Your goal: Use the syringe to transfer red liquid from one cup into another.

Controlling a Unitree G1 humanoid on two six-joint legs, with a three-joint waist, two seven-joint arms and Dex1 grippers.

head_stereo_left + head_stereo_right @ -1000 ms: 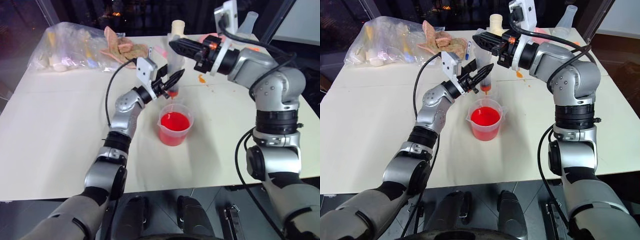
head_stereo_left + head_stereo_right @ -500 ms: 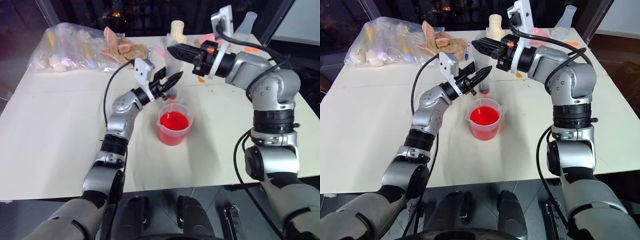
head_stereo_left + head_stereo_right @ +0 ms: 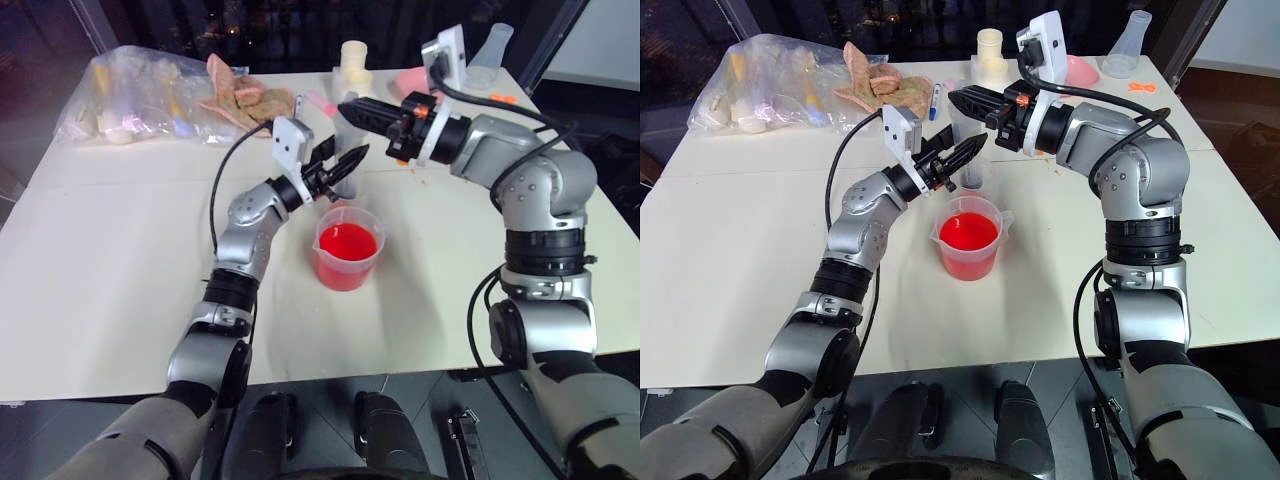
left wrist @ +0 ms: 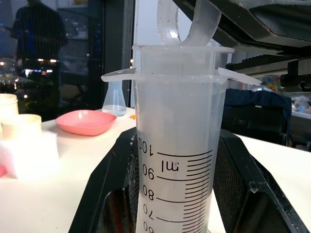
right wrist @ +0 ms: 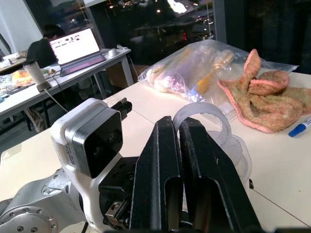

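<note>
**Left eye view: syringe held upright over the table, behind the red beaker**

The left gripper is closed on the syringe, its 2 black fingers clamped on either side of the clear barrel. The barrel stands upright, and in the head views most of it is hidden behind the gripper and is faint against the table. In the left wrist view the printed scale reads upward from 60 to 100 ml; everything below that is cut off, so the tip and any liquid inside cannot be made out. The plunger's ring handle is cut off at the top of that view.

The right gripper reaches in over the top of the syringe with its fingers pressed together. The right wrist view shows the plunger ring just beyond the fingertips, apparently hooked by them, though the contact itself is hidden.

The beaker of red liquid stands on the table, just in front of and below the syringe. The empty clear cup cannot be picked out. A pink dish and a flask sit farther back.
</note>
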